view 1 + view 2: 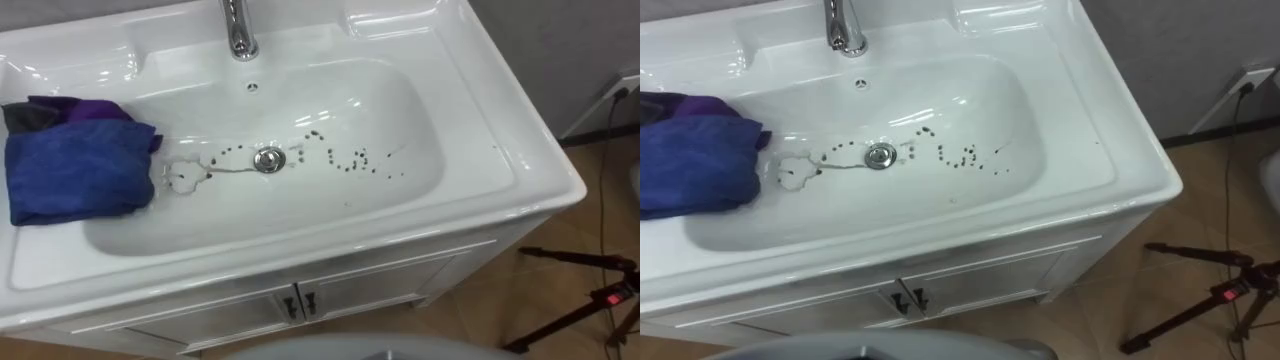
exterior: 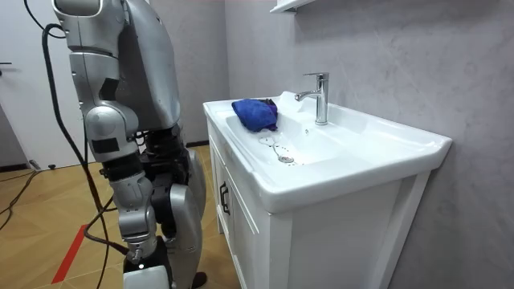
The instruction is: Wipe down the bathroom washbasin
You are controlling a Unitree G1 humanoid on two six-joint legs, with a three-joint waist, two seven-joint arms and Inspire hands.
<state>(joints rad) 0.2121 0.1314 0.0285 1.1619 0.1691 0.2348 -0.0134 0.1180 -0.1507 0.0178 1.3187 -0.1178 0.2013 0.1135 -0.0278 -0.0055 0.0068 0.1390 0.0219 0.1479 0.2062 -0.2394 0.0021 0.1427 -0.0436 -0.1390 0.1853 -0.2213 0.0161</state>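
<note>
The white basin (image 1: 470, 130) lies below me, its bowl dotted with dark specks (image 1: 345, 160) to the right of the metal drain (image 1: 268, 159). A thin ring of water (image 1: 183, 175) marks the bowl left of the drain. A crumpled blue cloth (image 1: 75, 165), with a purple and dark piece behind it, rests on the basin's left rim and hangs over the bowl's edge. In the room view I stand upright in front of the cabinet, and my right hand (image 2: 147, 265) hangs low at my side, away from the cloth (image 2: 255, 114).
A chrome tap (image 1: 238, 28) rises at the back of the basin. Below are white cabinet doors with dark handles (image 1: 300, 303). A black tripod (image 1: 590, 300) stands on the wooden floor at the right, and a cable runs up to a wall socket (image 1: 622, 92).
</note>
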